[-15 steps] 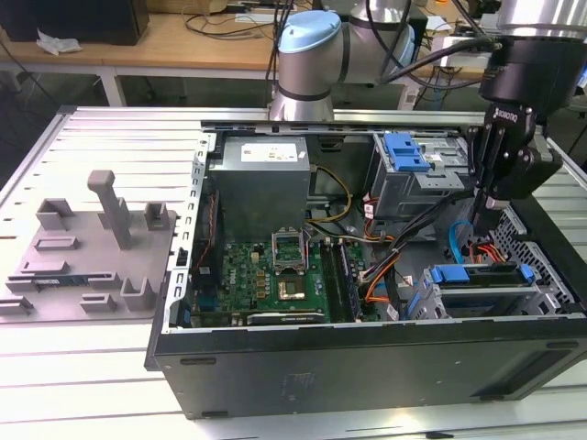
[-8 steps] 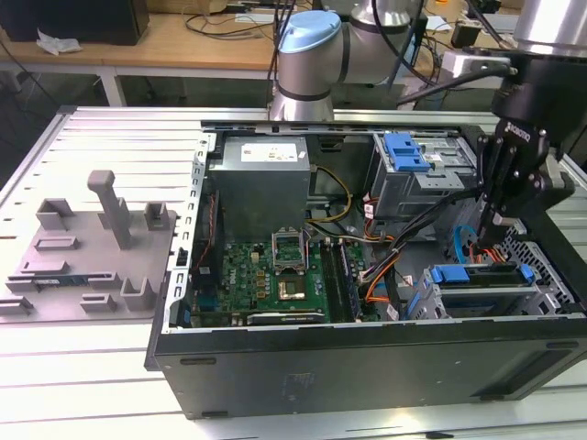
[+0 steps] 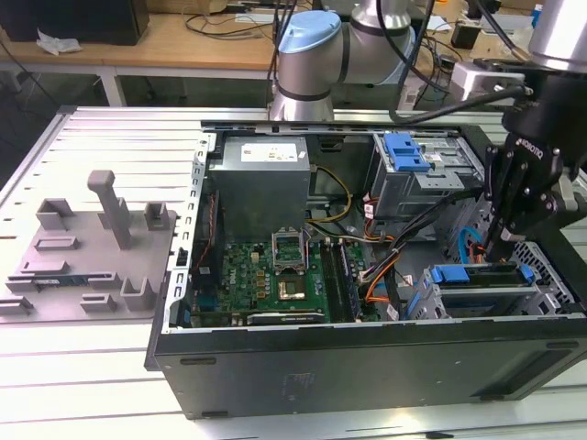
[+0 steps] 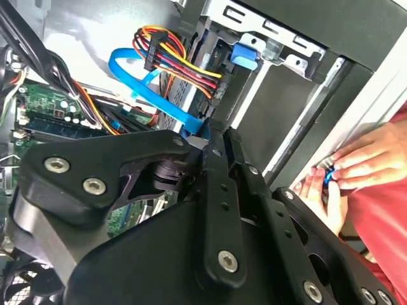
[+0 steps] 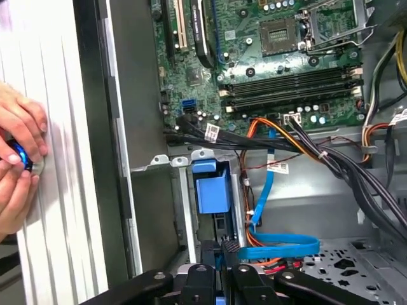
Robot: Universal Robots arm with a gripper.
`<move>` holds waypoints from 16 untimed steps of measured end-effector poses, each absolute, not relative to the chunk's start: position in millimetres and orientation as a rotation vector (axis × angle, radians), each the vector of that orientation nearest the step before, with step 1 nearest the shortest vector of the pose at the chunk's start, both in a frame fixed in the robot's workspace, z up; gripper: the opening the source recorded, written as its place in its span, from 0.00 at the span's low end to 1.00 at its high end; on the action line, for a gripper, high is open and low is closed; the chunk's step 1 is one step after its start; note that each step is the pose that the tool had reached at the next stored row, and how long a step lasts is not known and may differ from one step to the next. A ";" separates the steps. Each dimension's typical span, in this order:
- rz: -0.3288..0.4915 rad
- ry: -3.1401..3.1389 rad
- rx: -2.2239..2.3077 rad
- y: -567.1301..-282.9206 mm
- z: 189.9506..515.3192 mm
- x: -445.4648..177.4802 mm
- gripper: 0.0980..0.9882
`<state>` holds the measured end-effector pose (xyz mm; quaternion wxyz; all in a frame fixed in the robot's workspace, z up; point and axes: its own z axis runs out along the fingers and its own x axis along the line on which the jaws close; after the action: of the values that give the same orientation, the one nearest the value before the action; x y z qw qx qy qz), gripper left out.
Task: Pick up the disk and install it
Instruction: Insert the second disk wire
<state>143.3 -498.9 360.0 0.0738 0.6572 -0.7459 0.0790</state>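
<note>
Ribbed metal bench carrying an open computer case, its green motherboard exposed. End effector lowered over the lower drive bay at the exterior view's right, fingers pressed together on the blue-framed disk, which sits in that bay beside blue and orange cables. Two hands hold a small blue object outside the case wall; "ROBOTIQ" is legible on the gripper.

Open computer case on slatted table, motherboard exposed, gripper lowered beside blue-framed disk in cage, grey fixture at the exterior view's left
</note>
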 end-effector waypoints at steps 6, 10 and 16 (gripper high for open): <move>0.127 -2.293 2.036 -511.8 359.0 142.3 0.07; 0.095 -2.292 2.069 -516.3 358.3 141.4 0.07; 0.068 -2.275 2.114 -521.9 356.9 141.4 0.07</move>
<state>141.4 -521.9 356.9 0.0176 0.6805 -0.7322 0.0220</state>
